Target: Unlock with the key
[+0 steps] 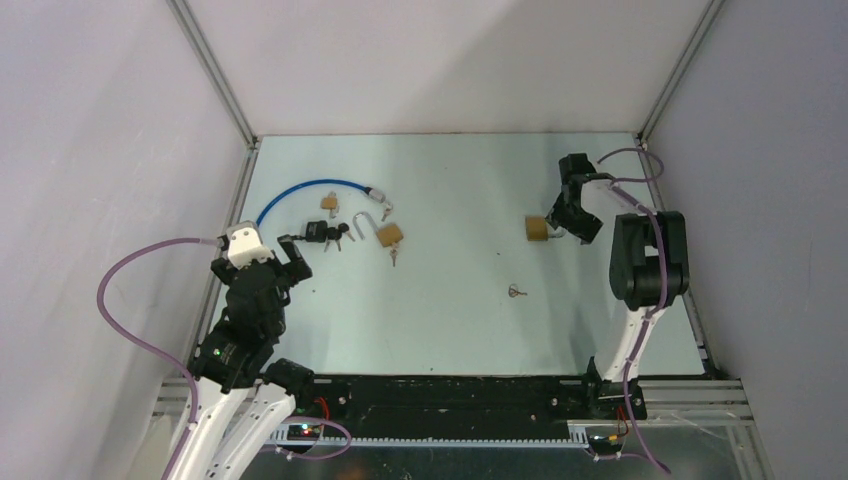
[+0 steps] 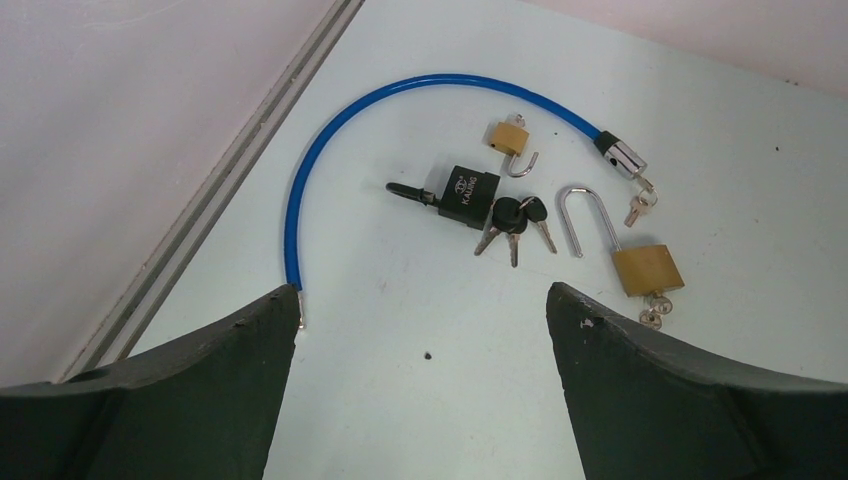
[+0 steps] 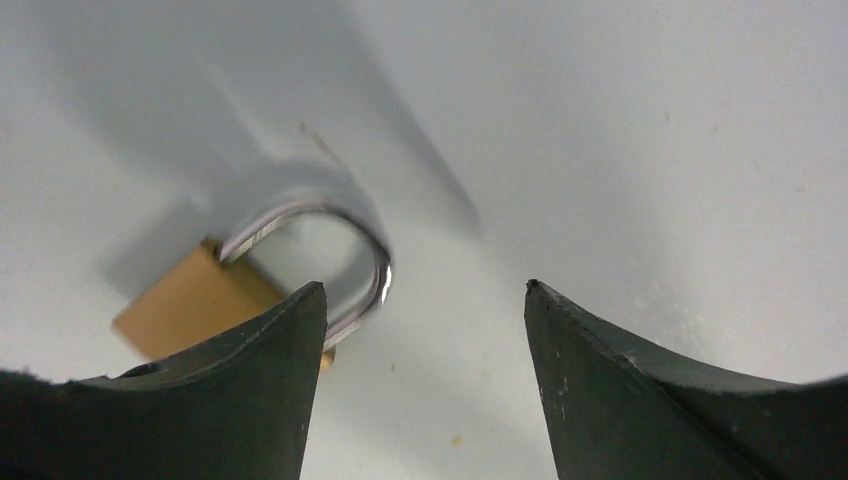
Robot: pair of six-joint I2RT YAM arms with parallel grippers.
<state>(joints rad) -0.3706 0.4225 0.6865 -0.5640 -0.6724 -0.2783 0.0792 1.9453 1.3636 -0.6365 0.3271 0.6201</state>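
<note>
The right fingers (image 3: 240, 400) gaped beside a brass padlock (image 3: 185, 300) on the bench (image 1: 450, 200), gripping nothing; the left fingers (image 2: 200, 400) were likewise apart, empty.

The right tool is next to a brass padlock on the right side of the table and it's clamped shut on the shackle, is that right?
Not clamped. The right tool is next to the brass padlock on the right side of the table, but it is open: the right wrist view shows its fingers spread, gripping nothing.
</note>
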